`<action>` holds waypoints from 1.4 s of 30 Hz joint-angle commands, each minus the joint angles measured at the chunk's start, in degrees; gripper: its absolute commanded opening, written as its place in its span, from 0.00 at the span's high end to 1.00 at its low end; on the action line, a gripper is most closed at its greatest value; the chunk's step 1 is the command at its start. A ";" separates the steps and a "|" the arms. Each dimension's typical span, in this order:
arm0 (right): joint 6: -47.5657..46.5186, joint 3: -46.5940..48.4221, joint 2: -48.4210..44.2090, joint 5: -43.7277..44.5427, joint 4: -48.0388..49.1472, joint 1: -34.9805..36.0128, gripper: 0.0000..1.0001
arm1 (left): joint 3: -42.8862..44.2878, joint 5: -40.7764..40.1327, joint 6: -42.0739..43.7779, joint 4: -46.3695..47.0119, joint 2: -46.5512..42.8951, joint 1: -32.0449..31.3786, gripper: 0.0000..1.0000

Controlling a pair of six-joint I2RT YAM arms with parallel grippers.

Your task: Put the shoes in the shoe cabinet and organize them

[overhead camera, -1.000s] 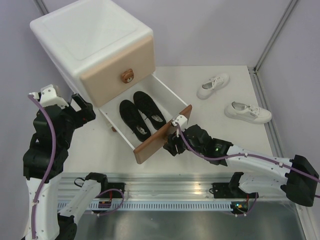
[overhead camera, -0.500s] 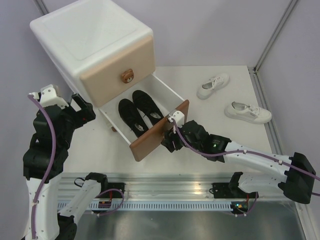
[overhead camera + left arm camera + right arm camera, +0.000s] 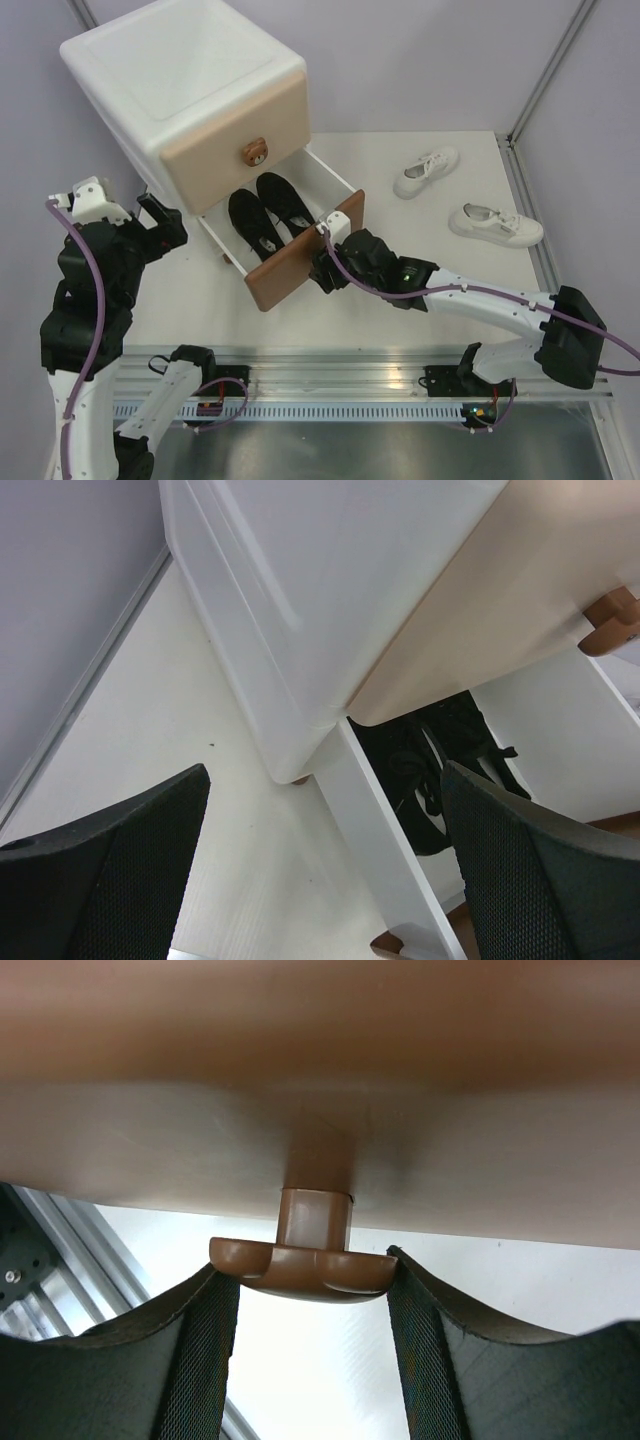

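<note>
Two black shoes (image 3: pixel 250 222) sit side by side in the lower drawer (image 3: pixel 300 262), which is part way out of the cabinet (image 3: pixel 180 80). My right gripper (image 3: pixel 310 1278) is closed on the drawer's knob (image 3: pixel 305 1265), one pad on each flank of the cap. Left gripper (image 3: pixel 325 810) hangs wide and holds nothing, near the cabinet's left corner but apart from it. Two white sneakers (image 3: pixel 427 172) (image 3: pixel 495 224) lie on the table (image 3: pixel 420 235) to the right, well apart from the cabinet. Upper drawer (image 3: pixel 235 140) is shut.

My read: the step is sliding the lower drawer home with the black pair inside. How I'd do it well:
- push along the drawer's own run, which sits skewed to the table edge; side load goes into a thin knob stem and could jam the drawer
- wrist square to the brown front so the pads don't slip off the cap
- slow near the end; the shoes lie low and look clear of the upper front, but the laces are too small to judge
- the cabinet may skate on the table under the push; left gripper is near enough to brace its side if so
- stop when the brown front is flush with the beige one, then open and back straight off

Roughly half done by my count: white pair not yet stowed, probably bound for the upper drawer
</note>
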 commanded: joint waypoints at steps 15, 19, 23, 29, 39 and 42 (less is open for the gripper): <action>-6.29 14.70 17.29 10.83 22.91 -0.18 0.55 | -2.13 3.14 -3.20 0.92 -3.42 -0.41 0.00; -6.73 18.82 22.13 11.71 26.34 -0.36 0.53 | -2.21 3.14 -3.20 0.13 -4.12 -0.41 0.00; -6.99 23.31 27.32 12.06 28.28 -0.54 0.50 | -2.48 3.40 -3.64 -0.49 -4.65 -0.41 0.00; -6.56 29.28 34.70 11.89 30.04 -0.80 0.48 | -2.48 3.49 -3.73 -1.71 -5.52 -0.41 0.00; -6.64 32.98 39.54 15.75 32.67 -1.06 0.34 | -2.66 3.67 -3.55 -2.07 -5.79 -0.41 0.00; -6.73 33.59 40.07 16.02 32.85 -1.50 0.29 | -2.74 3.49 -3.46 -2.33 -5.88 -0.41 0.00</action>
